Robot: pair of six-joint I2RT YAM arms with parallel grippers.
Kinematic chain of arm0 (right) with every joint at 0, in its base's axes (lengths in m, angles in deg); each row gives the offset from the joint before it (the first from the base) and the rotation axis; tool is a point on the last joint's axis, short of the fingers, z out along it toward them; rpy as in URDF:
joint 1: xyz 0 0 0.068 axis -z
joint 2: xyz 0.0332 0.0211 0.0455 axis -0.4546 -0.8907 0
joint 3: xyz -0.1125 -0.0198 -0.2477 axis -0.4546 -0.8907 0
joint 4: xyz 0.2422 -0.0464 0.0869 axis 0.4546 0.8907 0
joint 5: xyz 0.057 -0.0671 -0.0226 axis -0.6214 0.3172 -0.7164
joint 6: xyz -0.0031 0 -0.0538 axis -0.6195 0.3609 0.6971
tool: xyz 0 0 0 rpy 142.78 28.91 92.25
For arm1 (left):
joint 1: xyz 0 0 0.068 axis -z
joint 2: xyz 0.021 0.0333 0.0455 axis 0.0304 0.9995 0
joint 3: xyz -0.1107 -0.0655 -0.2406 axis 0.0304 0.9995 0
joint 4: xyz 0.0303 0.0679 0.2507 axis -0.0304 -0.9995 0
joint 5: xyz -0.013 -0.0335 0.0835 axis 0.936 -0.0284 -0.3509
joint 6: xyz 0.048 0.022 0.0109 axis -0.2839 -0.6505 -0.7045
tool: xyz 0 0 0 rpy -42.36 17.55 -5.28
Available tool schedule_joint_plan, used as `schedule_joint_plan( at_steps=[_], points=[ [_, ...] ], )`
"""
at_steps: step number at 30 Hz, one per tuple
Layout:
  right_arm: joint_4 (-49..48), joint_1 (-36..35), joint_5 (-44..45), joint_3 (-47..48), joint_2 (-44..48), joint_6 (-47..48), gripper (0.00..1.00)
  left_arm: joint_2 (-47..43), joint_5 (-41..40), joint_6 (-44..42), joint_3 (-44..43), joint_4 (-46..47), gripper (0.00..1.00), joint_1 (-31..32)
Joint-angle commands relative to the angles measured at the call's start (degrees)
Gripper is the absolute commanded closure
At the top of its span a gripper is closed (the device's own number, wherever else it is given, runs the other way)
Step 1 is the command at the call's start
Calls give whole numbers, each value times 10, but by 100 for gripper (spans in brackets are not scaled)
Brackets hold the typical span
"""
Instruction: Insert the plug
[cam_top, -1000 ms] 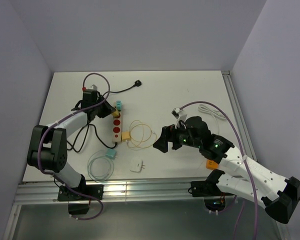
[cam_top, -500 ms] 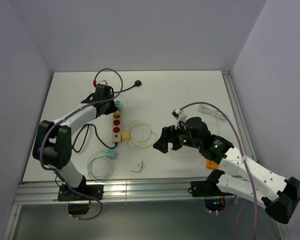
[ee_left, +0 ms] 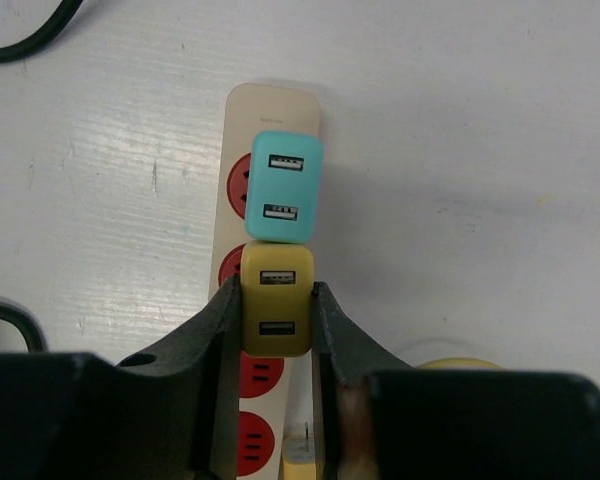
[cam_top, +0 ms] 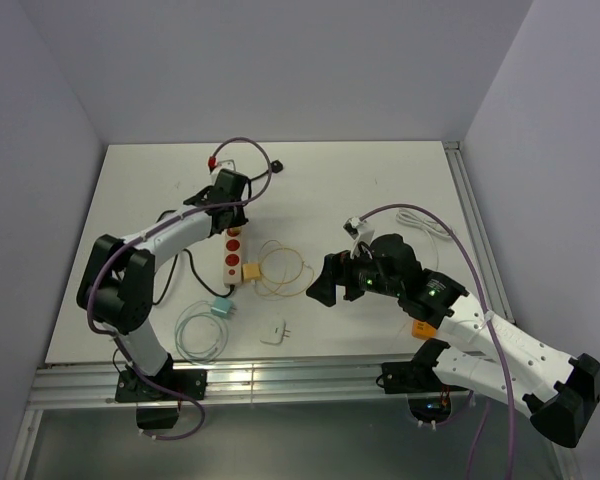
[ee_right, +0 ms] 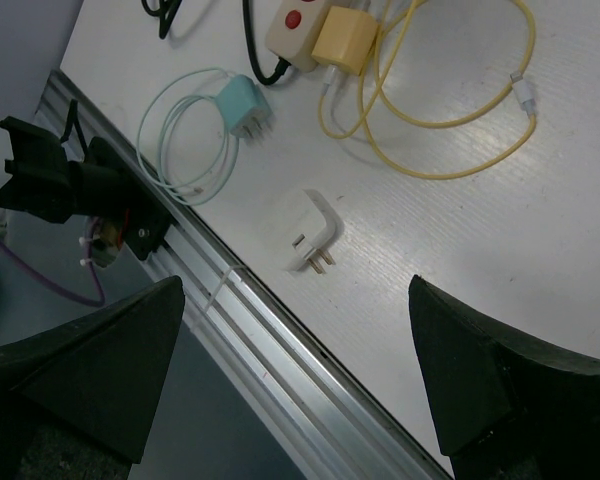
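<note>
The left fingers (ee_left: 226, 330) are clamped on the yellow charger (ee_left: 277, 300), which stands on the power strip (ee_left: 273, 108) touching the teal charger (ee_left: 283, 186), seemingly pushed home though its prongs are hidden, while the right fingers (ee_right: 90, 370) hang spread and empty above the worktop (ee_right: 460, 230).

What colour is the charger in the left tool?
The charger is mustard yellow; clearest in left wrist view.

A white charger (ee_right: 312, 232) lies flat on the white table (cam_top: 380, 180), prongs exposed, apart from other items. Near it, a teal charger (ee_right: 243, 104) lies with its teal cable (ee_right: 180, 78) coiled. A yellow cable (ee_right: 440, 176) lies in loose loops. A white cable (cam_top: 420, 222) lies toward the right edge. A black plug (cam_top: 277, 166) lies at the far side. An aluminium rail (ee_right: 280, 370) borders the near edge.
</note>
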State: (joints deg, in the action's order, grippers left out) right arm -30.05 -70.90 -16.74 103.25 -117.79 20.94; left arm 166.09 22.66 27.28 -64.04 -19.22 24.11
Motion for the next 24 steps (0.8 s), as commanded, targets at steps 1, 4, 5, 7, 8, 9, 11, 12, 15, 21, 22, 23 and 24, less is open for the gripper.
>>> schedule_joint_plan(
  at_steps=[1,4,5,7,8,9,11,12,15,21,22,23,24],
  points=[
    [-12,3,1,-2,12,6,0,89,22,-7,90,-117,100,0],
    [-16,3,0,-8,14,4,0,77,18,3,107,-108,100,10],
    [-18,3,-1,-10,14,1,0,78,26,6,103,-109,100,10],
    [-23,4,-9,-8,7,1,0,86,49,4,75,-124,100,12],
    [-24,3,-11,-6,5,1,0,91,61,3,70,-124,99,15],
    [-19,3,-11,-3,3,1,0,91,76,4,69,-119,100,16],
    [-13,3,-8,1,6,1,0,92,112,7,84,-103,100,15],
    [-12,3,-6,1,11,1,0,90,126,18,88,-102,100,15],
    [-12,3,-1,-7,27,-3,0,57,120,57,116,-81,100,35],
    [-17,2,-13,-9,11,-4,0,75,156,113,166,8,100,42],
    [-17,3,-13,-7,10,-6,0,81,163,116,170,14,100,42],
    [-12,3,-12,-7,12,-5,0,90,164,118,171,16,100,42],
    [-10,3,-11,-7,18,-5,0,92,159,121,175,21,100,43]
  ],
)
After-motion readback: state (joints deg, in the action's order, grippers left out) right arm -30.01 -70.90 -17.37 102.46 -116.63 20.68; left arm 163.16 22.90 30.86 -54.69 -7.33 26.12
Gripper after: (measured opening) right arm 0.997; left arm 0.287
